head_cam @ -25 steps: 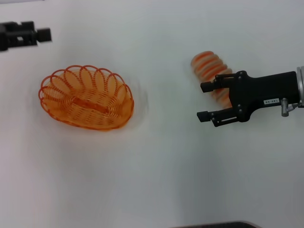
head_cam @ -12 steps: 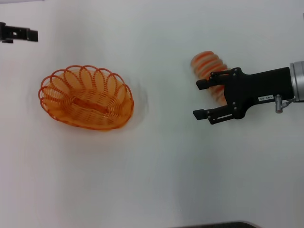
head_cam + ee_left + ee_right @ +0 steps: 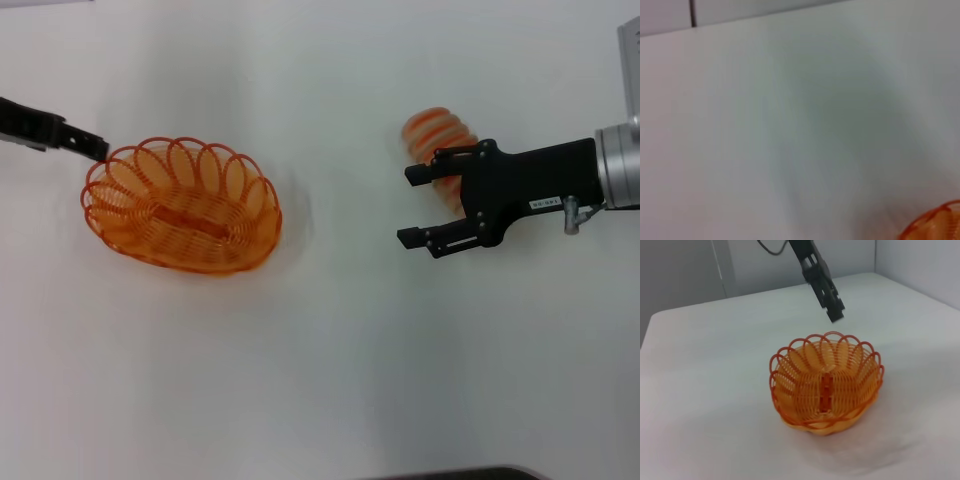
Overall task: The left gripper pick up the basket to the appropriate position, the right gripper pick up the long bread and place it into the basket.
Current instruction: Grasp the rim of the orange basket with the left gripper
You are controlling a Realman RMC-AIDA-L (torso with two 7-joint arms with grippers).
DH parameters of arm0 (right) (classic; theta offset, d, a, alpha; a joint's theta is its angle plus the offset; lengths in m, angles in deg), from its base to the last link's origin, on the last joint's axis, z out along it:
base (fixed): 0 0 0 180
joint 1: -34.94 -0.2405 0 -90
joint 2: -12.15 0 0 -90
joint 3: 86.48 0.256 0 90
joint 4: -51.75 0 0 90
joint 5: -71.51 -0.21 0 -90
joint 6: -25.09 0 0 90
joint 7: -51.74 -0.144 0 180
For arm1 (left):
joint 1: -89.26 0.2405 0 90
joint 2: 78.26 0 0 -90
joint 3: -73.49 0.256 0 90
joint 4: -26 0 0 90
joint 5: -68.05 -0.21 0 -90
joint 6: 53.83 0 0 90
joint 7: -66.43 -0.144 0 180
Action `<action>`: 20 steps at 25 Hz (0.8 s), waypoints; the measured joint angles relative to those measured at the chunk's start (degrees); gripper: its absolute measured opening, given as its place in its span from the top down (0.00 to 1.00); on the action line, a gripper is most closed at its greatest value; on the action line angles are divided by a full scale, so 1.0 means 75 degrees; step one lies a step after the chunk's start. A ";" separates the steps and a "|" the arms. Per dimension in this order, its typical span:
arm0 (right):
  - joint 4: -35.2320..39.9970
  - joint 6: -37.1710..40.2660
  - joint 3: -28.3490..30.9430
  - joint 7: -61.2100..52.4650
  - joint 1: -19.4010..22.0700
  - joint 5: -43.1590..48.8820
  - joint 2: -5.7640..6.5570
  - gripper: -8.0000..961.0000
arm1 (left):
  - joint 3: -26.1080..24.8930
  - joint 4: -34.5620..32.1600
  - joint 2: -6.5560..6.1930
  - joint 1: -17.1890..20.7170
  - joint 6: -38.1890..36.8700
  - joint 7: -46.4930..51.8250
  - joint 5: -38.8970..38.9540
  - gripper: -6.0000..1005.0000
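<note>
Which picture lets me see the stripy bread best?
The head view: the long bread lies on the table, partly hidden behind the open right gripper. The right wrist view shows the basket and the left gripper; the left wrist view shows no bread.

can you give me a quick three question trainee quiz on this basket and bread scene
1. True or false: the long tan, orange-striped toy bread already lies in the oval orange wire basket.
2. Which gripper is at the basket's rim? A) the all-black left gripper B) the white-labelled black right gripper
3. Fill in: the right gripper's fingers are ____.

Key: 1 false, the bread lies on the white table behind the right gripper. 2 A. 3 open.
</note>
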 joint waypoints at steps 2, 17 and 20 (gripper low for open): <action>0.0000 -0.0051 -0.0023 -0.0030 -0.0036 0.0000 0.0000 0.10 | 0.0189 0.0074 0.0095 -0.0061 0.0039 0.0040 -0.0139 0.13; -0.0008 -0.0277 -0.0041 -0.0058 -0.0188 -0.0001 -0.0022 0.10 | 0.0547 0.0729 0.0307 -0.0335 0.0312 0.0085 -0.0667 0.20; -0.0053 -0.0281 -0.0047 -0.0057 -0.0231 0.0000 -0.0023 0.10 | 0.0465 0.0797 0.0307 -0.0349 0.0404 0.0086 -0.0664 0.22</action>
